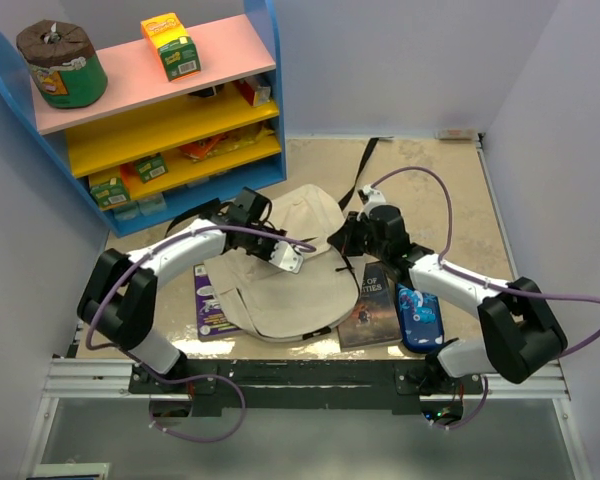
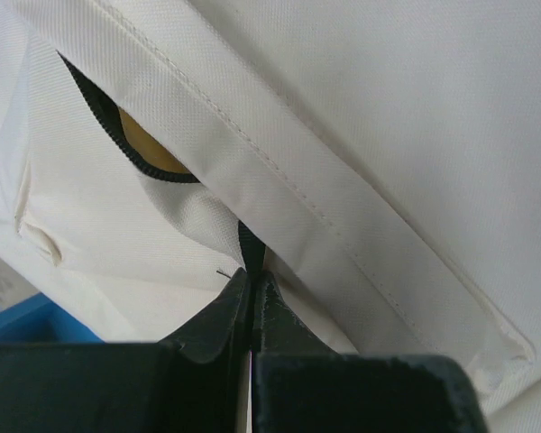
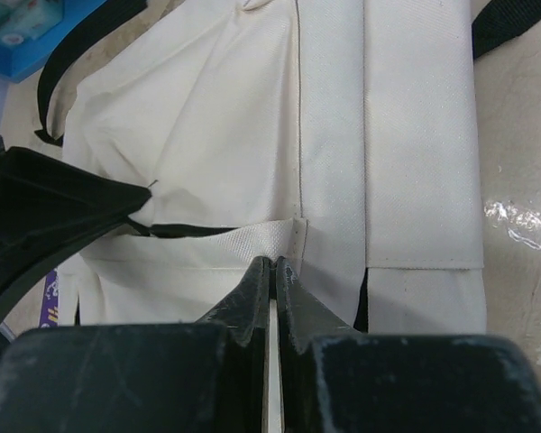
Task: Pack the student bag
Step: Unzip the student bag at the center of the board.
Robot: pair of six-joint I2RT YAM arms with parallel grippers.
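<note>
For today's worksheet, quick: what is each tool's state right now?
Left tool: closed, pinching the floppy beige fabric backpack.
Right tool: closed, pinching the same backpack.

Bright, even light; soft shadows; glare on table (image 3: 523,225).

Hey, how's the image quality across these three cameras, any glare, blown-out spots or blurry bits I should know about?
Top external: even, soft light, sharp throughout. Left wrist: the student bag looks nearly washed out at upper right; the left gripper is dark and soft. Right wrist: glare streaks on the table; bag weave crisp.
</note>
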